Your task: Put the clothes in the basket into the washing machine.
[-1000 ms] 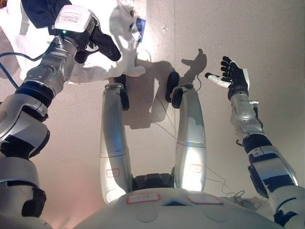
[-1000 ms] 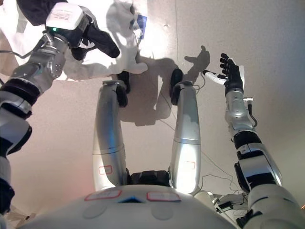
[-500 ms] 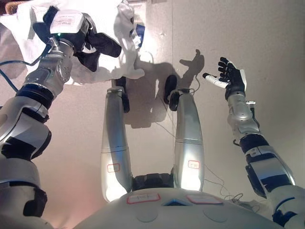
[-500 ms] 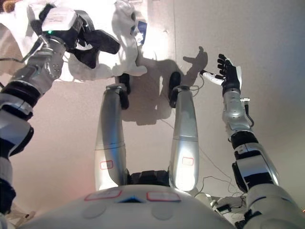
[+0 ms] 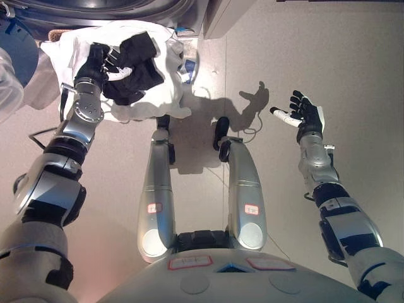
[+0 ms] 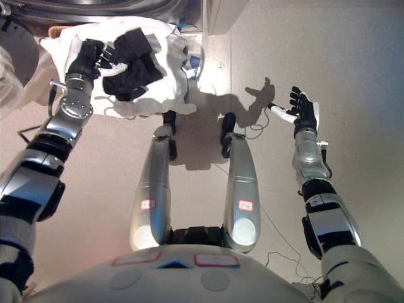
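A black garment hangs bunched from my left hand above a big white cloth on the floor in front of the washing machine, whose dark front runs along the top edge. My left hand reaches out to the garment's left side, its fingers curled into the black cloth. A brown woven rim, probably the basket, peeks out beside the white cloth; the rest is hidden. My right hand is held up at the right over bare floor, fingers spread, holding nothing.
A round blue-grey shape, perhaps the machine's open door, shows at the far left. A pale cabinet corner stands to the right of the machine. Light floor stretches across the right half.
The camera has tilted up, bringing the washing machine into view. My left arm has stretched forward with the black garment, which still hangs above the white cloth. The right hand has kept its pose.
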